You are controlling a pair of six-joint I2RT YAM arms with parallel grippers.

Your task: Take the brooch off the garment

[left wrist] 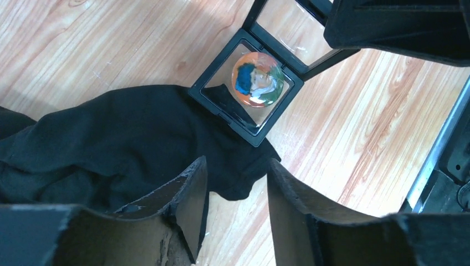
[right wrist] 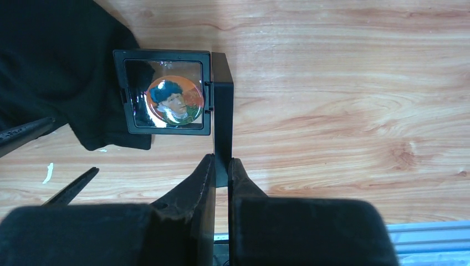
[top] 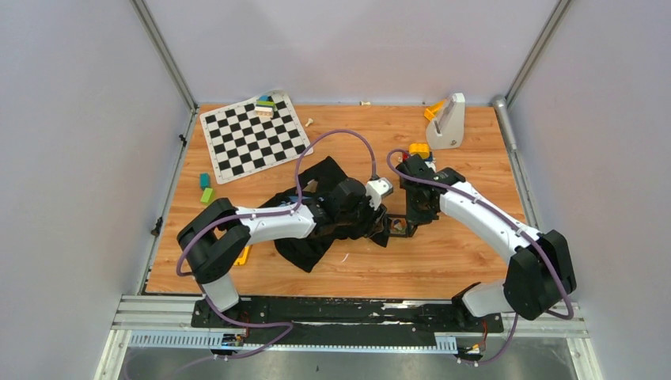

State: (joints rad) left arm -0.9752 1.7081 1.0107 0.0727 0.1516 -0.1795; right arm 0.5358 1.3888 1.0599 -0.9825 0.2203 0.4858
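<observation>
The brooch (right wrist: 174, 101) is a round orange badge with a blue-hatted portrait, also seen in the left wrist view (left wrist: 258, 79). It lies inside the flat half of an open black square frame case (right wrist: 166, 128), whose corner rests on the edge of the black garment (left wrist: 111, 138) (top: 305, 249). My right gripper (right wrist: 221, 163) is shut on the case's upright half (right wrist: 221, 111). My left gripper (left wrist: 237, 166) is open and empty, hovering over the garment's edge just short of the case. The garment's graphic is hidden.
A checkerboard mat (top: 253, 138) with blocks lies at the back left. A white stand (top: 449, 120) and coloured blocks (top: 419, 149) are at the back right. Green blocks (top: 206, 190) sit at the left. A yellow piece (top: 242, 255) lies by the left arm.
</observation>
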